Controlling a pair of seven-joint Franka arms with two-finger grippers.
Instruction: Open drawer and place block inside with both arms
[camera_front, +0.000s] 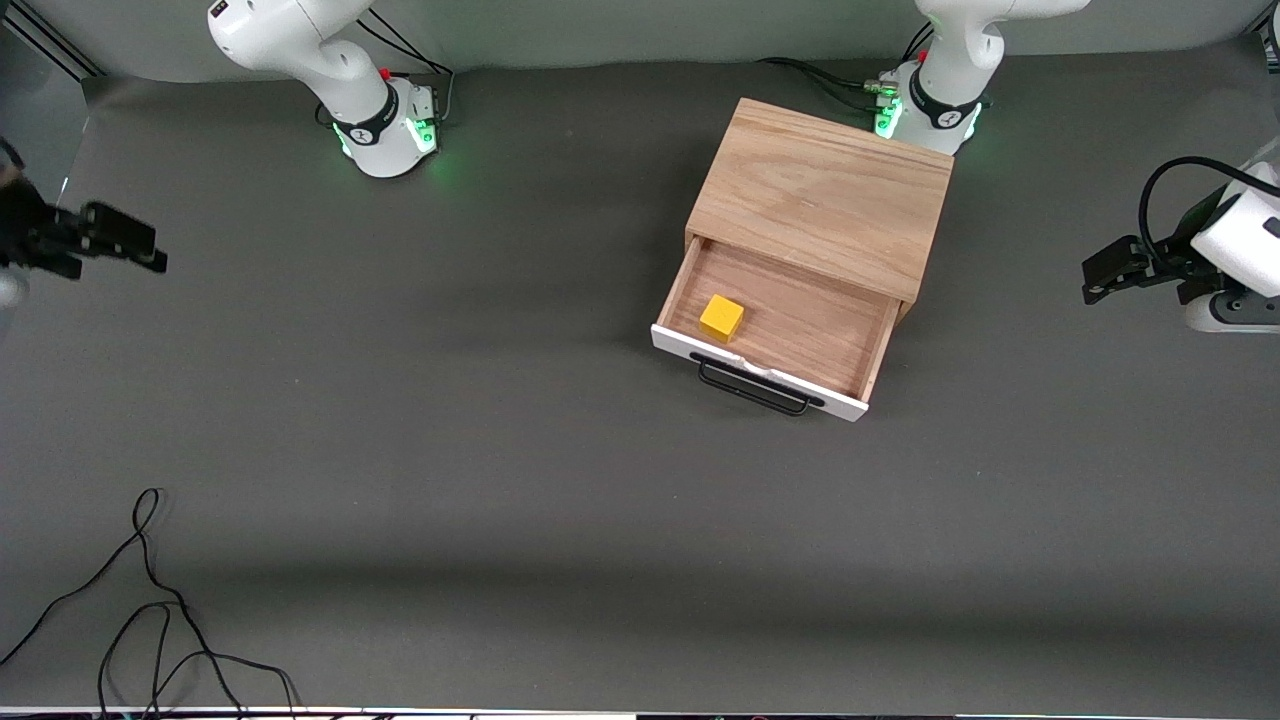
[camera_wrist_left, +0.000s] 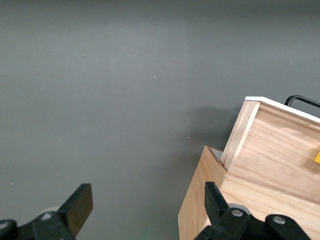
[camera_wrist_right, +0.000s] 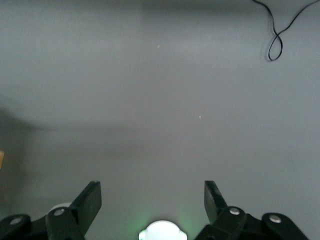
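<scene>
Left pincer (camera_wrist_left: 145, 210) and right pincer (camera_wrist_right: 152, 202) released over table ends, block (camera_front: 721, 318) in drawer (camera_front: 780, 320) pulled open camera-ward.

1. Our left gripper (camera_front: 1100, 278) hangs over the surface at the left arm's end, fingers (camera_wrist_left: 80, 205) spread wide and holding nothing.
2. Our right gripper (camera_front: 150, 252) hangs over the surface at the right arm's end, fingers (camera_wrist_right: 91, 200) parted too, nothing between them.
3. Both arms rise from green-lit bases, each bent outward and well apart from the other.
</scene>
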